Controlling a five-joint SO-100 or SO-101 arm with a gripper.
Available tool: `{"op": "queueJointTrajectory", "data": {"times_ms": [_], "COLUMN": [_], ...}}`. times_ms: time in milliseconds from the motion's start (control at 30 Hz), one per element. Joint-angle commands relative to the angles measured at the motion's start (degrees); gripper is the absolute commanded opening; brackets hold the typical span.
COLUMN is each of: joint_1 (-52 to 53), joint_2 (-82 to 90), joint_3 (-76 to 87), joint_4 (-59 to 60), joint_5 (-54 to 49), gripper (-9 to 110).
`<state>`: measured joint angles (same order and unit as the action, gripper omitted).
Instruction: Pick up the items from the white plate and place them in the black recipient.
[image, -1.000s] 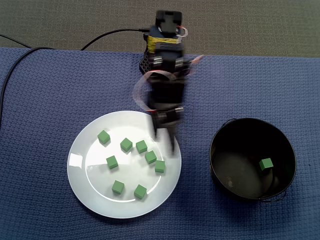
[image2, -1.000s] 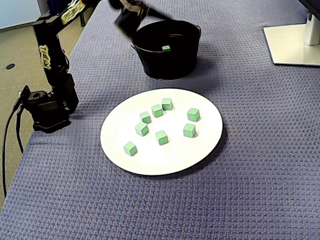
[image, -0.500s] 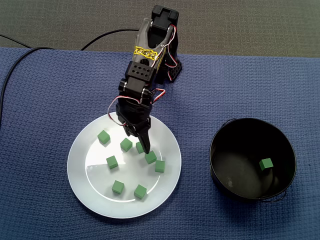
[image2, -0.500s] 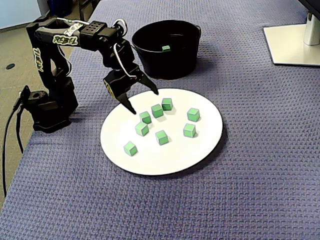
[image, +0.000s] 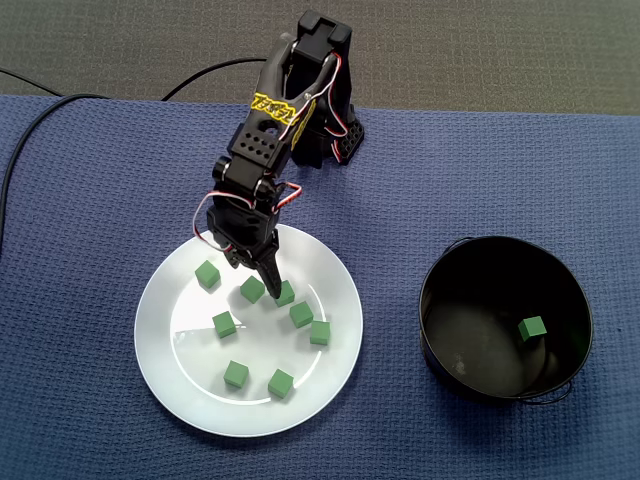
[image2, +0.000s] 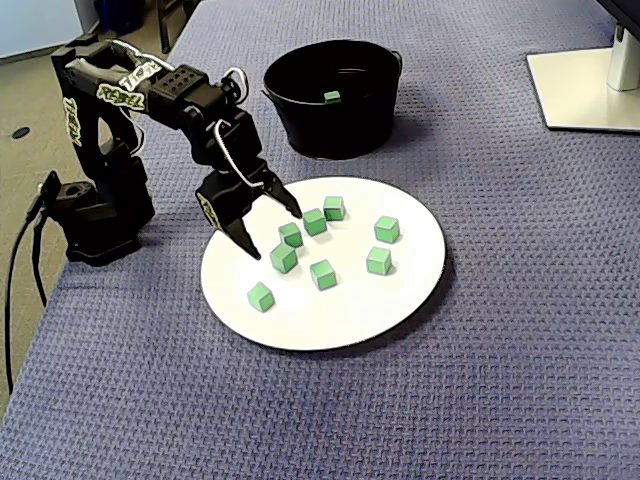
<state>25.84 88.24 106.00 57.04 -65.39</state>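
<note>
Hand: the hand is released, its fingers spread wide and its tips low over the arm-side part of the white plate.
Nearest cube: the nearest cube sits roughly between the fingertips; I cannot tell whether they touch it.
Plate: it rests on the blue-clothed bench and carries eight loose green cubes.
Black bucket: it stands beside the plate, apart from the hand.
Lone cube: it lies inside the bucket.
</note>
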Motion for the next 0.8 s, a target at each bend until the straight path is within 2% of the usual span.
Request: {"op": "queueJointTrajectory", "data": {"times_ms": [0, 333, 567, 667, 767], "joint_1": [-1.1, -2.5, -2.7, -3.3, -3.7], "joint_2": [-0.5, -3.4, -4.0, -4.0, -3.3], "joint_3": [0.6, 6.2, 8.7, 9.8, 10.3], "joint_4": [-4.3, -12.9, -18.3, -20.1, -20.5], "joint_5": [0.9, 0.4, 1.9, 3.3, 5.0], "gripper": [31, 26, 11, 0, 0]}}
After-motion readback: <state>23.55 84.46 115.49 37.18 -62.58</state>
